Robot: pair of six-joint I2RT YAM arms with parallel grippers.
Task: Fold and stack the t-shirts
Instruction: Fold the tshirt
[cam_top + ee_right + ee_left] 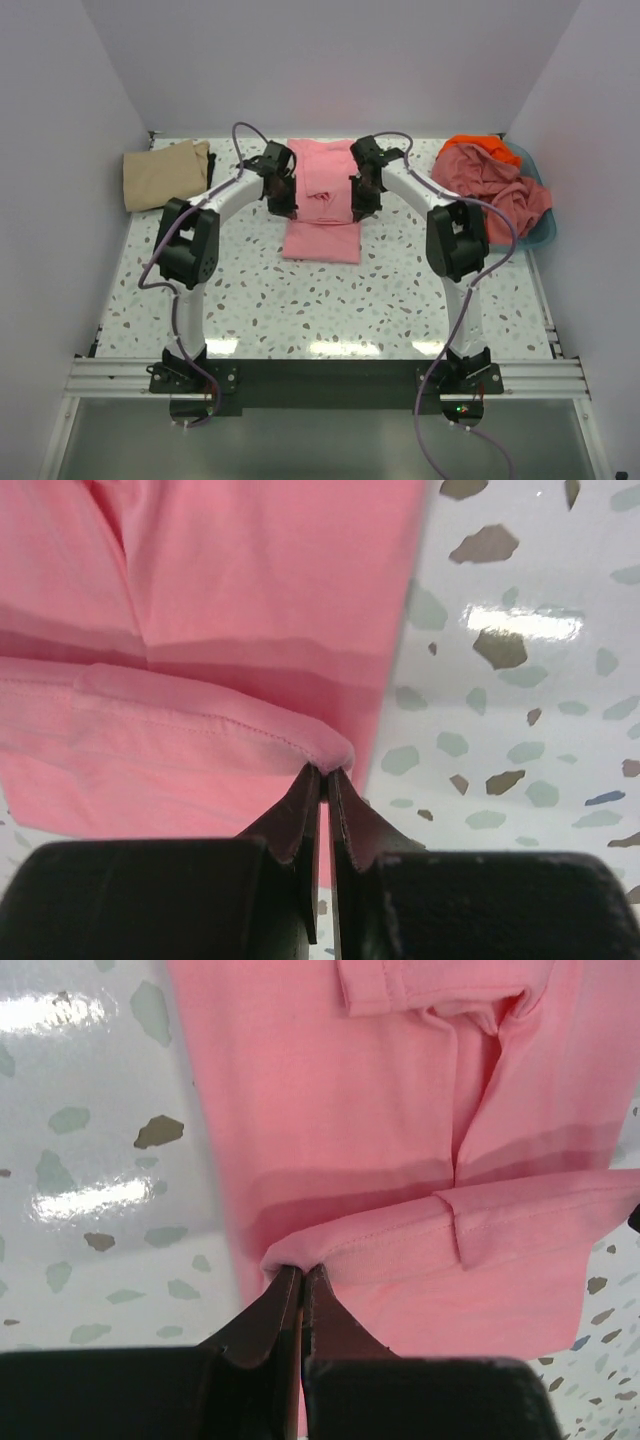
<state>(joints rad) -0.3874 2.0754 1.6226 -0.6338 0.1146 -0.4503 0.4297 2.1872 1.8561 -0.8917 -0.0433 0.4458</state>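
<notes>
A light pink t-shirt (322, 205) lies lengthwise in the middle of the table, folded into a narrow strip. My left gripper (283, 205) is shut on its left corner (290, 1252), lifting a hemmed edge off the layer below. My right gripper (360, 207) is shut on the matching right corner (335, 752). The raised edge spans between both grippers above the rest of the shirt (400, 1090). A tan t-shirt (166, 174) sits folded at the far left. A dusty pink shirt (495, 190) and an orange one (482, 146) are heaped at the far right.
A blue basket (541, 228) at the far right edge holds the heaped shirts. White walls close the table in at the back and on both sides. Speckled tabletop (330, 300) shows in front of the pink shirt.
</notes>
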